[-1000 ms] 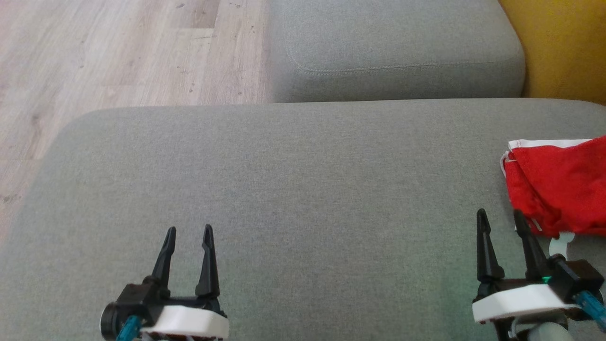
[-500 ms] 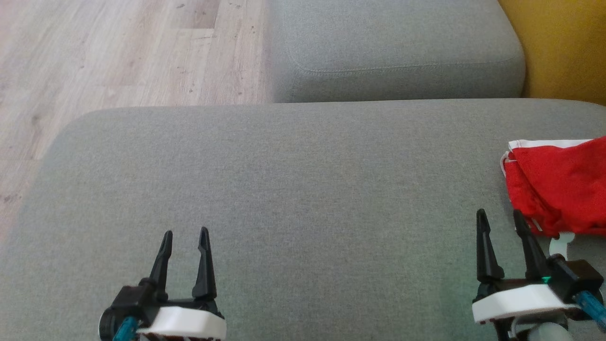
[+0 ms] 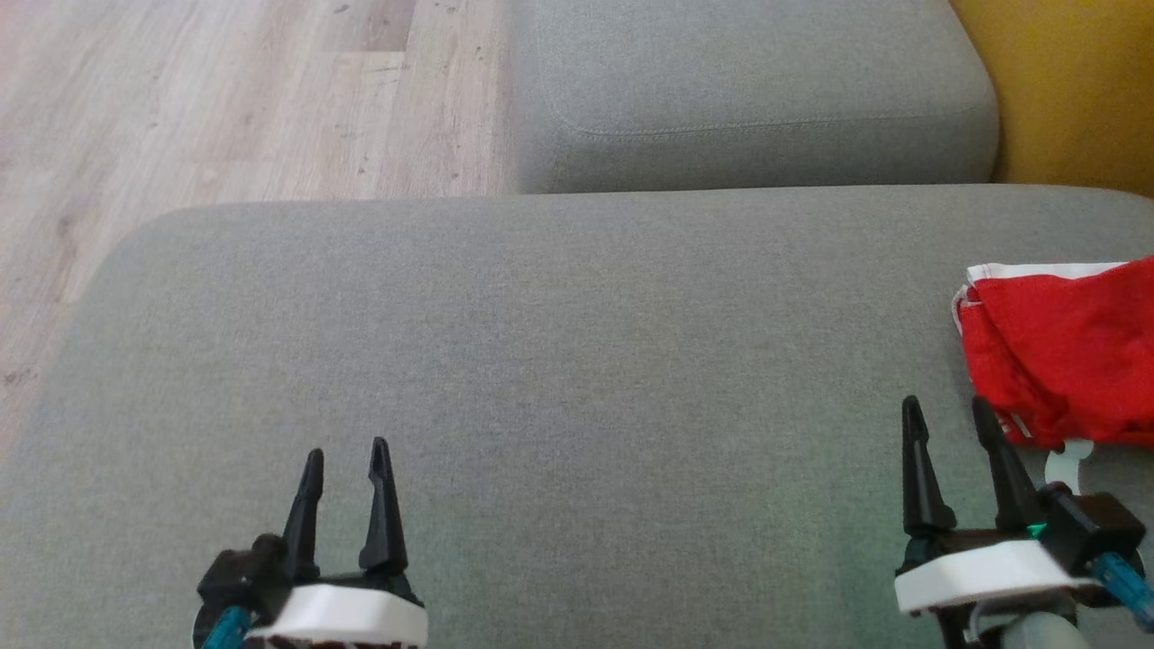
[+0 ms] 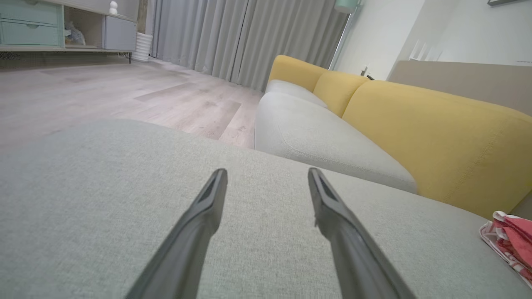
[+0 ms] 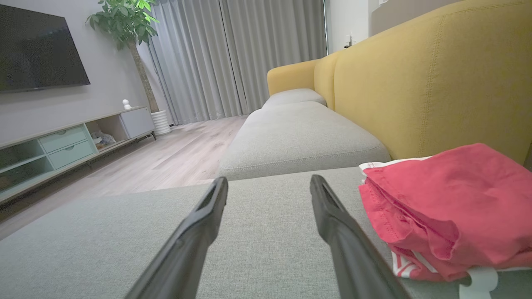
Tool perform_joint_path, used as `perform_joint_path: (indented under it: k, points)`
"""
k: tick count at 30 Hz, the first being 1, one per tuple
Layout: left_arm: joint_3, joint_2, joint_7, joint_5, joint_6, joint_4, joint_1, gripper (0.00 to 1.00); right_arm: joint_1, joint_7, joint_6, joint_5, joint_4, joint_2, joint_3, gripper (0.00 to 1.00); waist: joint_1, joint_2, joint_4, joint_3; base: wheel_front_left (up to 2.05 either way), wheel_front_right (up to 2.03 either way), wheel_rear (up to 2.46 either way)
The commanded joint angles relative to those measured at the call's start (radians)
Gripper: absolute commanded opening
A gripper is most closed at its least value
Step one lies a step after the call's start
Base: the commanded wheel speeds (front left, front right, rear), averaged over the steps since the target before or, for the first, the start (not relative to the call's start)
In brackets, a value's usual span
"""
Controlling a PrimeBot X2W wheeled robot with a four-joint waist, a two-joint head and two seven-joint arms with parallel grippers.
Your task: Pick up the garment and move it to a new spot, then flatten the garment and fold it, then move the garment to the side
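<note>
Red cloth in a folded bundle, the garment (image 3: 1064,361) lies at the right edge of the frame on the grey cushion (image 3: 541,361), set aside, so the job looks all but done. My left gripper (image 3: 346,448), lower left, and right gripper (image 3: 946,402), lower right, hover with fingers spread and empty, the right just beside the bundle.

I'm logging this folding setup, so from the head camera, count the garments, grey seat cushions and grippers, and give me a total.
Garments: 1, the red garment
Grey seat cushions: 2, the near cushion and the far cushion
Grippers: 2, the left gripper and the right gripper, both open and empty
Total: 5
</note>
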Motion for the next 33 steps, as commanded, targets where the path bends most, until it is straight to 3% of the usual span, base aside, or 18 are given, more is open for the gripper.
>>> perform_joint_path:
  k: [1, 2, 5, 33]
  points:
    - [0.023, 0.001, -0.010, -0.013, 0.000, -0.020, -0.035, 1.00, -0.027, -0.012, -0.001, 0.005, -0.033, -0.005, 0.026, 1.00, 0.0000, 0.0000, 0.000, 0.001, 0.00, 0.00, 0.00]
    - [-0.002, 0.000, 0.000, -0.015, 0.000, 0.011, 0.000, 0.00, 0.000, 0.000, 0.000, 0.001, 0.001, 0.000, 0.000, 0.00, 0.0000, 0.0000, 0.000, 0.001, 0.00, 0.00, 0.00]
    - [0.000, 0.000, 0.007, -0.022, -0.001, 0.060, 0.018, 0.00, 0.010, 0.005, 0.000, 0.009, 0.054, 0.001, 0.000, 0.00, 0.0000, 0.0000, -0.001, 0.001, 0.00, 0.00, 0.00]
    - [0.069, 0.000, 0.085, -0.279, -0.029, 0.039, -0.011, 0.00, -0.028, 0.083, 0.000, 0.315, 0.050, -0.001, -0.023, 0.00, 0.0000, 0.0000, -0.018, 0.012, 0.00, 0.00, 0.00]
